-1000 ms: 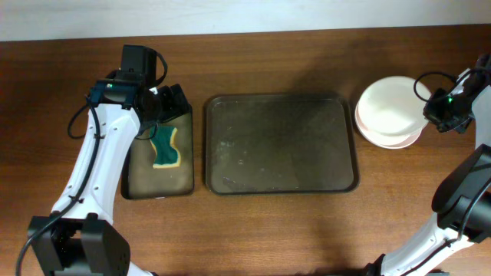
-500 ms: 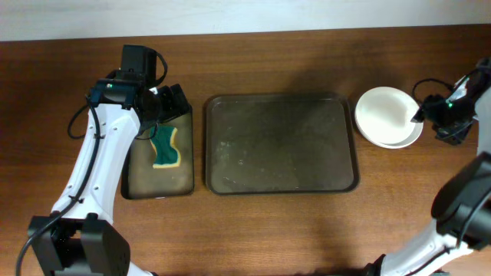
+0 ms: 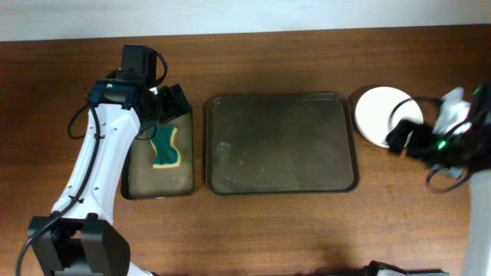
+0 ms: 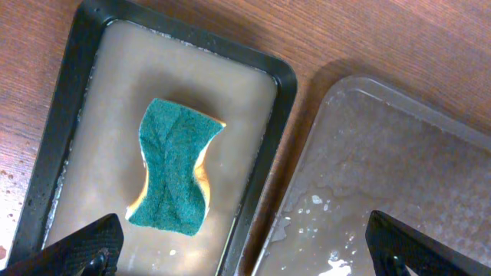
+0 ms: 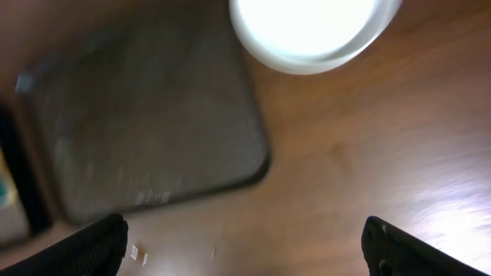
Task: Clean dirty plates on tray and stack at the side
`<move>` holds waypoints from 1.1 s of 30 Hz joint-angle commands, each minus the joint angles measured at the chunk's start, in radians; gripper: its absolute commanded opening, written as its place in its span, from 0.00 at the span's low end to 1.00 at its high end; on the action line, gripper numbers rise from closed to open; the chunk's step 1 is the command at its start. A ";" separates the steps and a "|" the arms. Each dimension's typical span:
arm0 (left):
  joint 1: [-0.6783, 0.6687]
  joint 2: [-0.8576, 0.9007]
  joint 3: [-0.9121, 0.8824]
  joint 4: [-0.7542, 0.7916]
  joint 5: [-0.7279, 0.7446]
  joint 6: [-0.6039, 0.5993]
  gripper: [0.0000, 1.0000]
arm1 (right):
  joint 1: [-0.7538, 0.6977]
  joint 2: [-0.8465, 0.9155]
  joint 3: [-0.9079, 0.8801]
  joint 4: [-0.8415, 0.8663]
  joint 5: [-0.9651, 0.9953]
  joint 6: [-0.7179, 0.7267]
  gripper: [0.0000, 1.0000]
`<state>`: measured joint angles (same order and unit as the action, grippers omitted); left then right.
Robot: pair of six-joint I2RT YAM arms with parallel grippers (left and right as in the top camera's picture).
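2 arms: 1 at each end of the wooden table [image 3: 268,238], neither carrying anything.
Left gripper [image 4: 242,249]: fingers spread wide with nothing between them; it hangs above the far end of the small tray.
Small black tray [image 3: 146,180]: just left of the large tray, filled with cloudy water.
Sponge [image 4: 175,172]: green face up, yellow underneath, lying in that water near the middle.
Tray [image 3: 280,143]: large, dark brown, at the centre of the table; its floor is wet with streaks and droplets.
Plates [image 3: 380,115]: white, stacked on the table just off the tray's far right corner; the number in the stack cannot be told.
Right gripper [image 5: 244,247]: fingers wide apart, gripping nothing; seen from above it overlaps the stack's near right edge, blurred, and whether it touches cannot be told.
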<state>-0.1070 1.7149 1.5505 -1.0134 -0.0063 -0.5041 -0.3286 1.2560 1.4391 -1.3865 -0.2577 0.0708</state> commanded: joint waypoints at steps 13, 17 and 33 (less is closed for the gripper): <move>0.000 0.003 0.008 -0.001 0.007 0.013 0.99 | 0.106 -0.098 -0.238 -0.013 -0.011 -0.011 0.98; 0.000 0.003 0.008 -0.001 0.007 0.013 0.99 | 0.106 -0.063 -0.238 -0.013 0.004 -0.011 0.98; 0.000 0.003 0.008 -0.002 0.007 0.013 0.99 | 0.301 -0.553 -0.586 0.513 -0.053 -0.011 0.98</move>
<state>-0.1070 1.7149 1.5505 -1.0134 -0.0063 -0.5041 -0.0891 0.8738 0.9661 -0.9775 -0.2985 0.0696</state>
